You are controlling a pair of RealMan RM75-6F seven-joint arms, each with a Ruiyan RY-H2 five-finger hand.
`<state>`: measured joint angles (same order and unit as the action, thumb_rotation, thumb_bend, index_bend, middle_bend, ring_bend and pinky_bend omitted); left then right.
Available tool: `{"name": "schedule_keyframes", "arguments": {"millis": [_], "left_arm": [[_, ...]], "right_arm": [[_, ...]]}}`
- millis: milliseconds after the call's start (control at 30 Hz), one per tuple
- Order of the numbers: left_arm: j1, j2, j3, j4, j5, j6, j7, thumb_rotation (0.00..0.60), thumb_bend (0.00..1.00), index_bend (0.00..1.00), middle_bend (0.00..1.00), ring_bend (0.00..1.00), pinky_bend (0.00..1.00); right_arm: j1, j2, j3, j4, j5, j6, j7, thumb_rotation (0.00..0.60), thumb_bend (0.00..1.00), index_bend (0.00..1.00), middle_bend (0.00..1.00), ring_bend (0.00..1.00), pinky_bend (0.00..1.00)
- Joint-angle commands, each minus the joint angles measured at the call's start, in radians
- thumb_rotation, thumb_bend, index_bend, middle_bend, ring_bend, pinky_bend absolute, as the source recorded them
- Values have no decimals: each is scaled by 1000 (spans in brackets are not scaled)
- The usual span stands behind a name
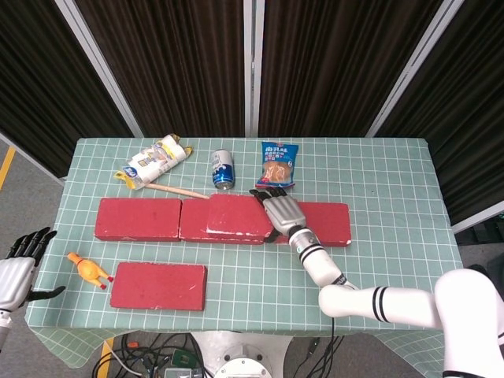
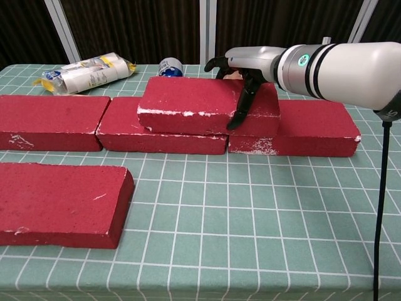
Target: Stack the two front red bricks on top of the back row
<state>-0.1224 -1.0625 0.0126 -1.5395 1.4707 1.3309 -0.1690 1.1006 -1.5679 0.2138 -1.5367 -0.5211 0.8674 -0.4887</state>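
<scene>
Three red bricks form the back row: left [image 1: 138,219], middle [image 1: 192,229] and right [image 1: 329,223]. A further red brick [image 1: 236,216] [image 2: 194,105] lies on top of the row, over the seam between the middle and right ones. My right hand [image 1: 282,211] [image 2: 248,68] grips its right end, thumb down the front face and fingers over the back edge. One red brick [image 1: 158,285] [image 2: 56,204] lies flat at the front left. My left hand [image 1: 17,272] hangs open beyond the table's left front corner, holding nothing.
Behind the row lie a white packet [image 1: 153,163], a thin wooden stick [image 1: 178,191], a blue can [image 1: 223,168] and a blue snack bag [image 1: 279,164]. A yellow rubber chicken [image 1: 88,270] lies left of the front brick. Cables hang under the table's front edge.
</scene>
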Motion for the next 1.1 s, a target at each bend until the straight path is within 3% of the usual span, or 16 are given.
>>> {"name": "schedule_keyframes", "arguments": {"millis": [33, 1100], "left_arm": [[0, 0, 0, 1, -1, -1, 0, 600, 0, 15, 0, 0, 21], [0, -5, 6, 14, -1, -11, -7, 600, 0, 15, 0, 0, 22]], "right_arm": [[2, -2, 0, 5, 3, -2, -1, 600, 0, 0, 364, 9, 0], [15, -5, -7, 41, -43, -44, 25, 600, 0, 0, 364, 20, 0]]}}
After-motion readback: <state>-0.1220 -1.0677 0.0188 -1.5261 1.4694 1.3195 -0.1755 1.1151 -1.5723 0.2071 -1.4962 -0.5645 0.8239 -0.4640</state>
